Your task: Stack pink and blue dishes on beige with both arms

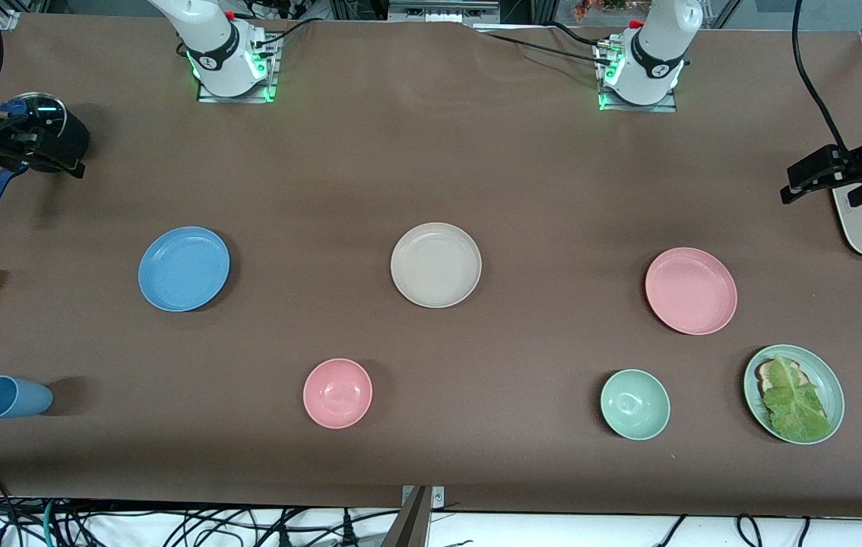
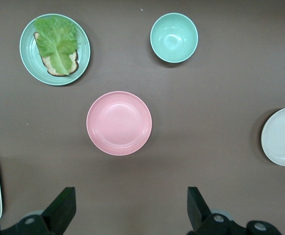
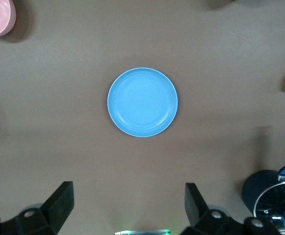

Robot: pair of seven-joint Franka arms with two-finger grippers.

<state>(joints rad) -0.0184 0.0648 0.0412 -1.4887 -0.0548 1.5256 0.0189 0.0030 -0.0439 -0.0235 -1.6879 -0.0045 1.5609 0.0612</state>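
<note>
Brown table's ends: I see both arms raised, left gripper (image 2: 128, 208) over the pink plate (image 2: 119, 123), right gripper (image 3: 128, 205) over the blue plate (image 3: 142, 102), fingers spread apart.

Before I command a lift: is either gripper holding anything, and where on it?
Nothing held. Left gripper is open above the pink plate; right gripper is open above the blue plate.

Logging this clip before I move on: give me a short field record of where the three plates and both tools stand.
beige plate: mid-table, bare
blue plate: toward the right arm's end, nothing on it
pink plate: toward the left arm's end, nothing on it
left tool: open, high over the table beside the pink plate
right tool: open, high over the table beside the blue plate
stacking: not yet begun
</note>
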